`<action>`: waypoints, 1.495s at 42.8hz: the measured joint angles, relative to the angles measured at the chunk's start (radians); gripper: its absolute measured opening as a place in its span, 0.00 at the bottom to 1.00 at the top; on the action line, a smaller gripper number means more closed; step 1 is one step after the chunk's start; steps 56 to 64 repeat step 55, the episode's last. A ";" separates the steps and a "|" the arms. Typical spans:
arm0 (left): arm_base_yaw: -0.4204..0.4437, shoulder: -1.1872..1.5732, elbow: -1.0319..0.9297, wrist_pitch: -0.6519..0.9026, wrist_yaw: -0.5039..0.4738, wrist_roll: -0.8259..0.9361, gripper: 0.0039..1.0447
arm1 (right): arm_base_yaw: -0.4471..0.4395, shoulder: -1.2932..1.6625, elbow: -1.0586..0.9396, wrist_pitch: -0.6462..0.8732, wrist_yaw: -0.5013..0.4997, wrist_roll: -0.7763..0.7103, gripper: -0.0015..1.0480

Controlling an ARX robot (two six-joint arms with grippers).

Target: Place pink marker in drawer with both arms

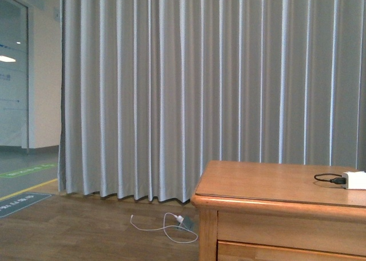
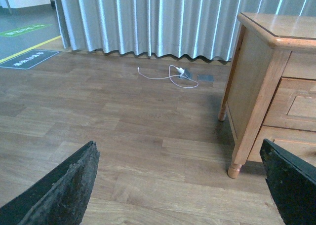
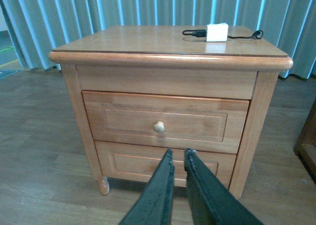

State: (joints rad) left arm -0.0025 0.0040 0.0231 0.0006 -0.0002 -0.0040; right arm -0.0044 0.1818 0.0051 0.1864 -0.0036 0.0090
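The scene is dominated by the honey-brown dresser (image 3: 168, 87), taken here as the landmark. Behind it a grey curtain (image 1: 200, 89) is hung, and wood flooring (image 2: 123, 136) is spread around its feet. In its front the drawer (image 3: 165, 121) is seen fully closed, its round knob (image 3: 159, 127) untouched. On the dresser's top, right of the middle, a white charger block (image 3: 217, 32) with a black cable is lying.

The right gripper (image 3: 177, 161) is held in front of the dresser, below the knob, fingers nearly pressed together with nothing between them. The left gripper (image 2: 177, 185) is spread wide beside the dresser, over bare floor.

The pink marker is not seen in any view (its place cannot be told). It is judged light, rigid and smooth-barrelled, so a mid-barrel pinch across its width would be favoured, since it may roll or slip.
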 joint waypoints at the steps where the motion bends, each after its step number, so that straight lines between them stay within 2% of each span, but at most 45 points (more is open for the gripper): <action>1: 0.000 0.000 0.000 0.000 0.000 0.000 0.94 | 0.000 -0.006 0.000 -0.005 0.003 -0.002 0.04; 2: 0.000 0.000 0.000 0.000 0.000 0.000 0.94 | 0.000 -0.032 0.000 -0.034 0.003 -0.005 0.01; 5: 0.000 0.000 0.000 0.000 0.000 0.000 0.94 | 0.001 -0.142 0.001 -0.176 0.003 -0.005 0.01; 30: 0.000 0.000 0.000 0.000 0.000 0.000 0.94 | 0.001 -0.178 0.001 -0.186 0.003 -0.005 0.01; 31: 0.000 0.000 0.000 0.000 0.000 0.000 0.94 | 0.001 -0.178 0.001 -0.186 0.003 -0.007 0.04; 36: 0.000 0.000 0.000 0.000 0.000 0.000 0.94 | 0.001 -0.178 0.001 -0.186 0.003 -0.006 0.27; 43: 0.000 0.000 0.000 0.000 0.000 0.000 0.94 | 0.001 -0.178 0.001 -0.186 0.003 -0.006 0.51; 50: 0.000 0.000 0.000 0.000 0.000 0.000 0.94 | 0.001 -0.178 0.001 -0.186 0.003 -0.006 0.83; 53: 0.000 0.000 0.000 0.000 0.000 0.000 0.94 | 0.001 -0.178 0.001 -0.186 0.003 -0.006 0.92; 64: 0.000 0.000 0.000 0.000 0.000 0.000 0.94 | 0.001 -0.178 0.001 -0.186 0.003 -0.006 0.93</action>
